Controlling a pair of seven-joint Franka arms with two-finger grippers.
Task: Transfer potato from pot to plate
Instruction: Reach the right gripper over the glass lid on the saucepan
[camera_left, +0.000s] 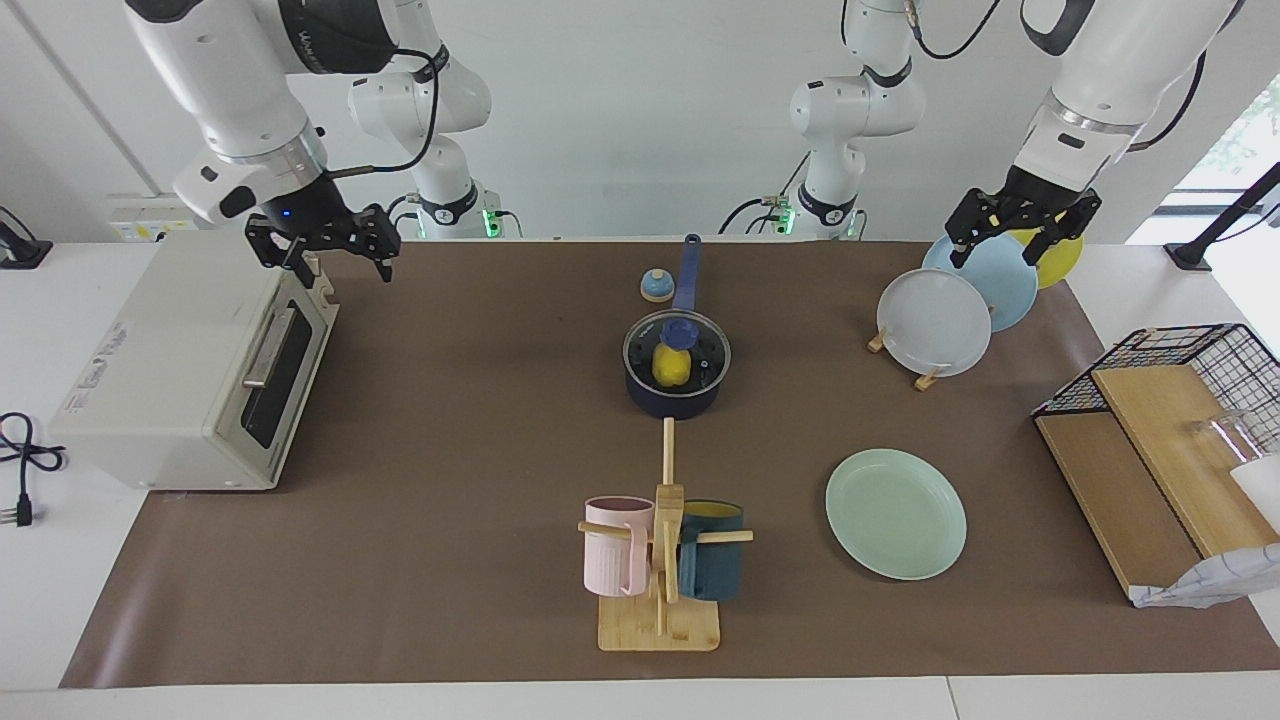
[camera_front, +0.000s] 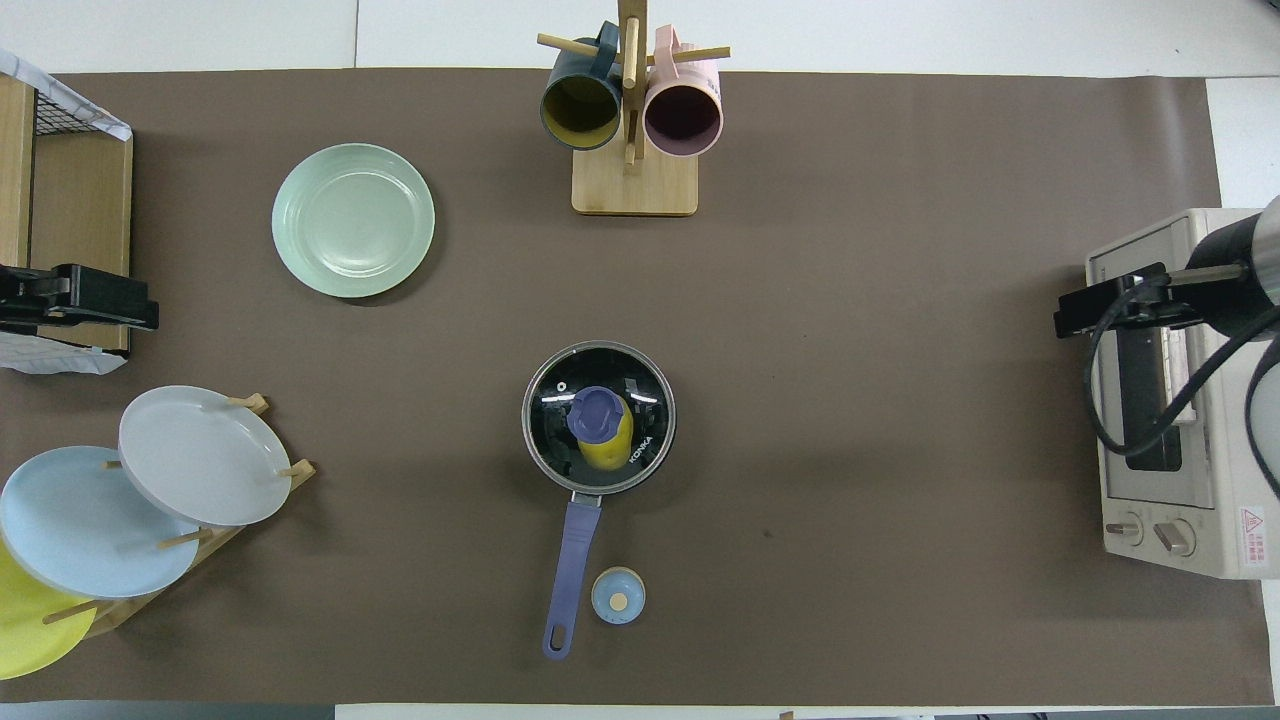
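My left end effector (camera_left: 1022, 236) hangs near the plate rack (camera_left: 905, 345), its dark fingers spread wide with nothing between them. My right end effector (camera_left: 322, 248) hangs over the toaster oven (camera_left: 190, 365), fingers also spread wide and empty.

I take the pot (camera_left: 677, 362) as my landmark. It sits mid-surface, a small dark navy saucepan with a round glass lid (camera_front: 598, 417) on it, metal-rimmed with a blue knob. Through the glass I see the potato (camera_left: 671, 367), a glossy yellow lump lying inside the pot. The long blue handle (camera_front: 570, 565) runs from the pot toward the robots, and a small pale blue dome-shaped timer (camera_left: 656, 286) stands just beside that handle.

The plate (camera_left: 896, 513), round, mint green with a raised rim, lies flat, farther from the robots than the pot and toward the left arm's end. The wooden rack, nearer the robots than that plate, holds grey-white, light blue and yellow plates on edge. A wooden mug tree (camera_left: 662, 560) stands farther from the robots than the pot, a ribbed pink mug and a dark teal mug hanging on its pegs.

The surface (camera_left: 450, 480) is a matte brown mat over white tabletop; a plain white wall closes the room where the arm bases stand.
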